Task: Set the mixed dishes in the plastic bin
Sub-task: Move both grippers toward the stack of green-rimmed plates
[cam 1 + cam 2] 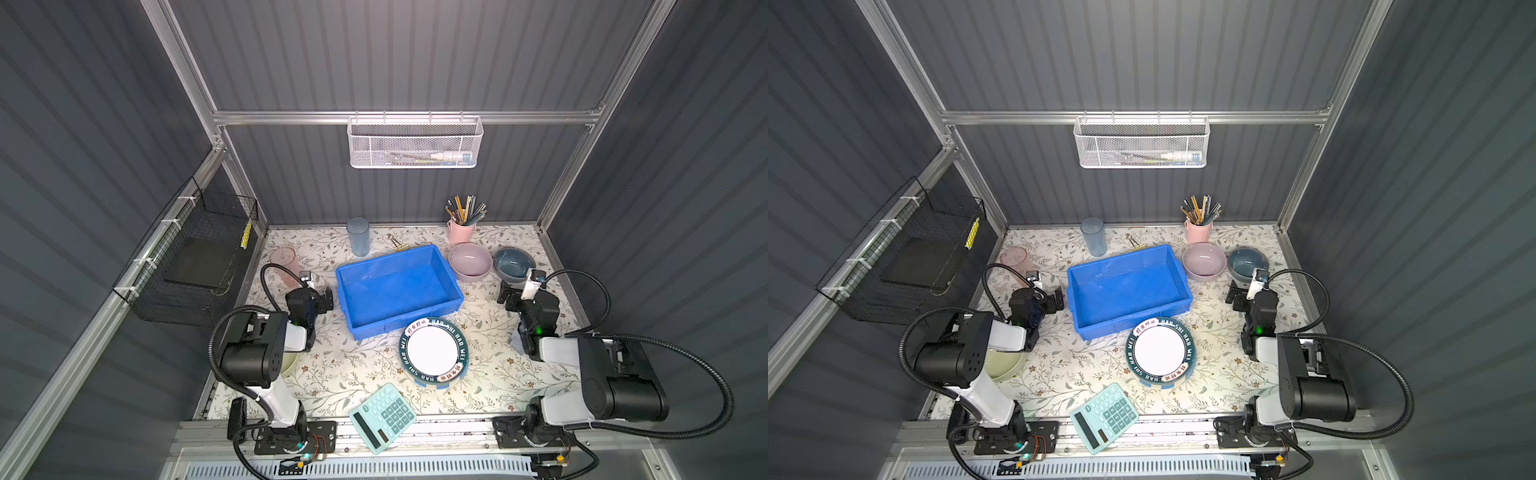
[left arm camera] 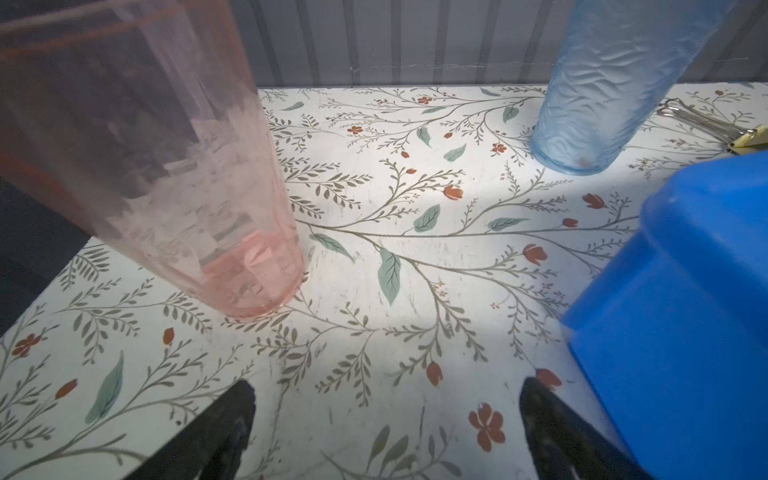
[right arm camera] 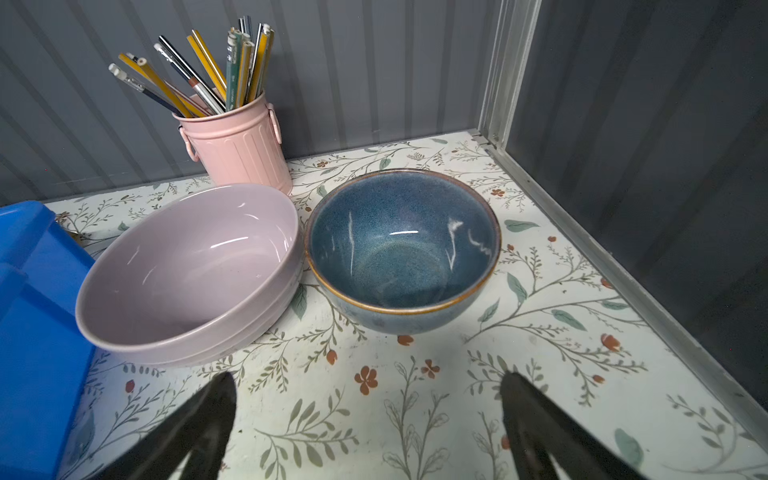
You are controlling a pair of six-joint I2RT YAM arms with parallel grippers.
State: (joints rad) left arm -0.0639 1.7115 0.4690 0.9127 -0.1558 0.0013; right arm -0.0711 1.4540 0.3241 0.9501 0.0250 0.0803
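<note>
— Presently, how is the plastic bin (image 1: 399, 291) found?
— It is set slightly askew at the middle of the counter (image 1: 353, 374), and its floor is seen bare.
— And the dishes?
— All are noted outside the bin. The pink tumbler (image 2: 199, 208) and the blue tumbler (image 2: 602, 95) are stood upright toward the back left. The pink bowl (image 3: 187, 270) and the dark-blue bowl (image 3: 403, 249) are placed side by side, almost touching, just past the bin's right end. The lettered plate (image 1: 432, 348) is laid just in front of the bin, on top of a blue-edged plate (image 1: 436, 385). A pale-green bowl (image 1: 1003, 365) is partly hidden under the left arm.
— The claws?
— The left claw (image 2: 386, 388) is held wide and unloaded, low over the counter between the pink tumbler and the bin. The right claw (image 3: 368, 380) is likewise spread wide and unloaded, and is faced toward the two bowls.
</note>
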